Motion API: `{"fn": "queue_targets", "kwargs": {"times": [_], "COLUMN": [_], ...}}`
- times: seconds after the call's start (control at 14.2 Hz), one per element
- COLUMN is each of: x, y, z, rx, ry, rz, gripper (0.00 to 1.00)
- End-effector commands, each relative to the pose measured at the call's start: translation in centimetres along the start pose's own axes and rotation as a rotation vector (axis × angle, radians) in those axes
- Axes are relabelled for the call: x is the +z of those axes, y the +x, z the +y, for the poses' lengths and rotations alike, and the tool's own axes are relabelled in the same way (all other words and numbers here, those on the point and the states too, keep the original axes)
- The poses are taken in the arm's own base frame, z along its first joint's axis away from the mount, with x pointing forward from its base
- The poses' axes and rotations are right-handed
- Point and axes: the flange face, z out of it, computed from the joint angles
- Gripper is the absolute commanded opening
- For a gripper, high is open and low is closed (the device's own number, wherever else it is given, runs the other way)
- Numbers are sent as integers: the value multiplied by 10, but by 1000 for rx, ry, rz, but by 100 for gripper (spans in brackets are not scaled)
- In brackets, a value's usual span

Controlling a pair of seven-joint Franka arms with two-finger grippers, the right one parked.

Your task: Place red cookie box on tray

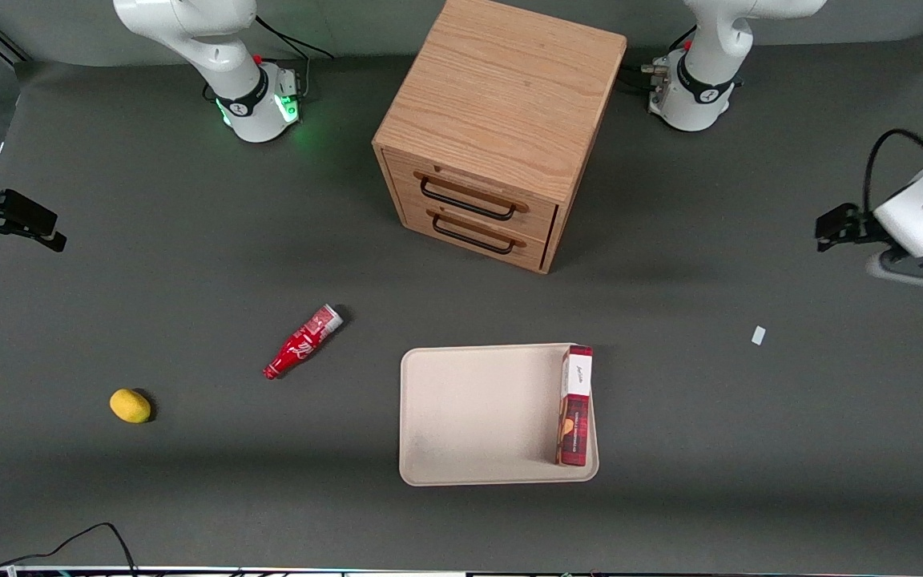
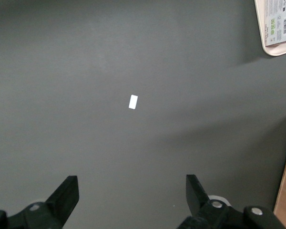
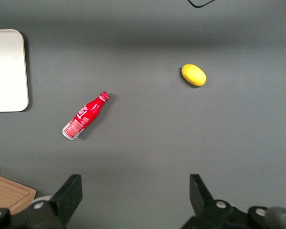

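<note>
The red cookie box (image 1: 575,405) stands on its long side on the cream tray (image 1: 469,417), along the tray's rim toward the working arm's end. Its label panel with barcodes (image 2: 279,19) and a corner of the tray (image 2: 276,50) show in the left wrist view. My left gripper (image 1: 834,228) hangs well away from the tray, toward the working arm's end of the table and farther from the front camera. It is open (image 2: 132,191), with nothing between its fingers and only bare grey table below.
A small white scrap (image 1: 758,335) lies on the table between gripper and tray. A wooden two-drawer cabinet (image 1: 501,128) stands farther from the camera than the tray. A red bottle (image 1: 302,342) and a yellow lemon (image 1: 130,405) lie toward the parked arm's end.
</note>
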Motion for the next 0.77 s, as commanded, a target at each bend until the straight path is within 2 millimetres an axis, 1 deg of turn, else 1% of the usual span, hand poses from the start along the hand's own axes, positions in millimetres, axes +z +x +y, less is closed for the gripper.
{"fn": "queue_targets", "kwargs": {"times": [0.0,0.14,0.28,0.42,0.7], "x": [0,-2,-5,-8,-11], "y": [-12,-7,-7,-7,-8], "z": [-18,-9,-5,8,8], "rx": [45,43,10,-52,-68], "ry": [-16,-15,-17,-23,-18], "rz": [15,6,-9,-51,-60], "gripper": [100,100,100,100,100]}}
